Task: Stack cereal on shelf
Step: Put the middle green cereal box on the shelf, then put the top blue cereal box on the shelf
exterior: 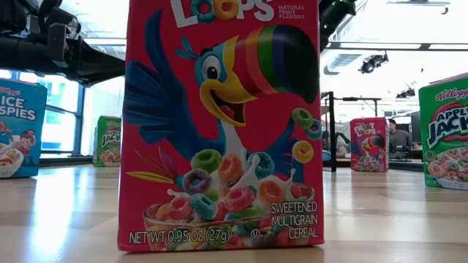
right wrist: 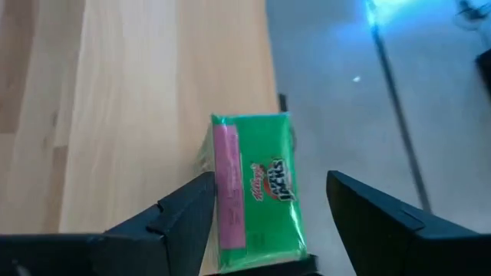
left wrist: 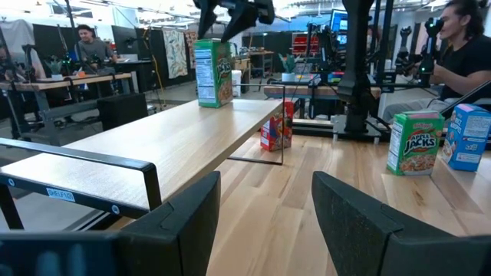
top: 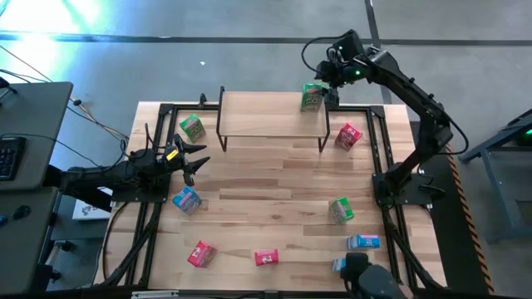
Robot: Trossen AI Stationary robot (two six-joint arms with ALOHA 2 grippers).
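Red box (exterior: 223, 124) nearest, plank tabletop (top: 274, 178), perhaps workshop

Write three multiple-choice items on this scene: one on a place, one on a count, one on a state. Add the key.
1. Where does the green box by the right end effector stand?
A. on the right end of the shelf
B. on the floor
C. on the tabletop beside the left arm

2. How many boxes stand on the shelf?
A. none
B. one
C. three

3. How is the left end effector?
A. shut on a blue box
B. open and empty
C. shut on a pink-red box

Key:
1 A: the high view shows it on the shelf's right end.
2 B: only the green box stands there.
3 B: its wrist view shows the fingers apart with nothing between them.
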